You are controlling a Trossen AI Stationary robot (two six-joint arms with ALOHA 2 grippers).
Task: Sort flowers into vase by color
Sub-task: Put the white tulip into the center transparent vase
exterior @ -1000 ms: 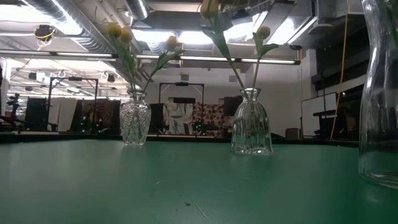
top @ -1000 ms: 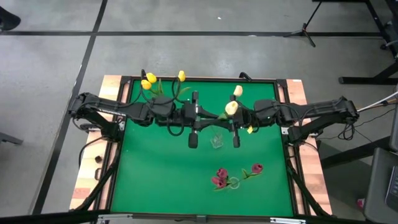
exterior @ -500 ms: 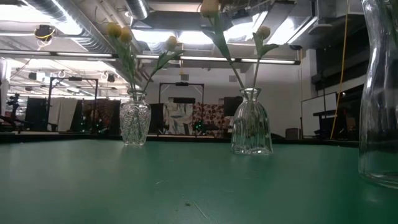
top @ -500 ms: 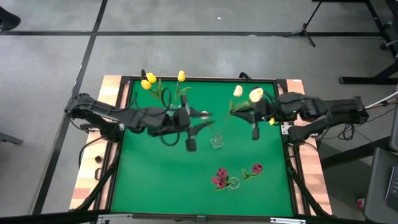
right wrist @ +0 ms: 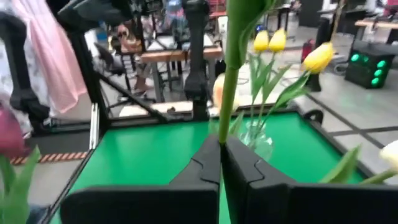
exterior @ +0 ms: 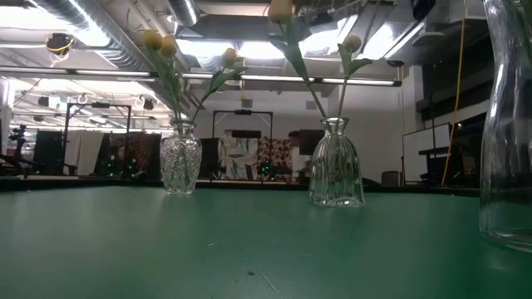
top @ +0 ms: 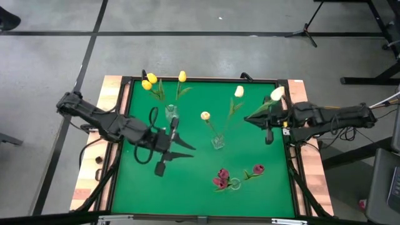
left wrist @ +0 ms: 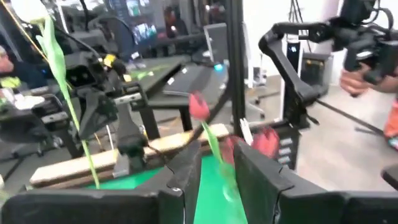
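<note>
Three glass vases stand on the green table. The far-left vase (top: pixel 170 111) holds yellow tulips (top: pixel 150 81). The middle vase (top: pixel 217 142) holds two cream tulips (top: pixel 205 116). The near vase (top: pixel 234 183) holds magenta tulips (top: pixel 220 178). My right gripper (top: pixel 267 117) (right wrist: pixel 222 149) is near the table's right edge, shut on a third cream tulip (top: pixel 276 94). My left gripper (top: pixel 183 150) (left wrist: pixel 217 168) hovers open left of the middle vase, holding nothing. My right gripper pinches the cream tulip's green stem (right wrist: pixel 224 127) between its two fingers, which lie across the stem. The flower is lifted clear of the table and tilted, with the head (top: pixel 276 94) toward the far edge and the leafy lower end (top: pixel 252 117) pointing toward the middle vase.
In the low view the yellow vase (exterior: pixel 180 162) and the cream vase (exterior: pixel 336 166) stand far back, and the magenta vase's glass wall (exterior: pixel 507 124) rises close at the right. The raised table frame (top: pixel 200 79) borders the mat. Open green mat lies at the near left.
Both grippers drew apart from above the middle vase. My right gripper moved toward the table's right edge, carrying the cream tulip with it. My left gripper pulled back toward the left and near edge, which uncovered the cream tulip standing in the middle vase.
</note>
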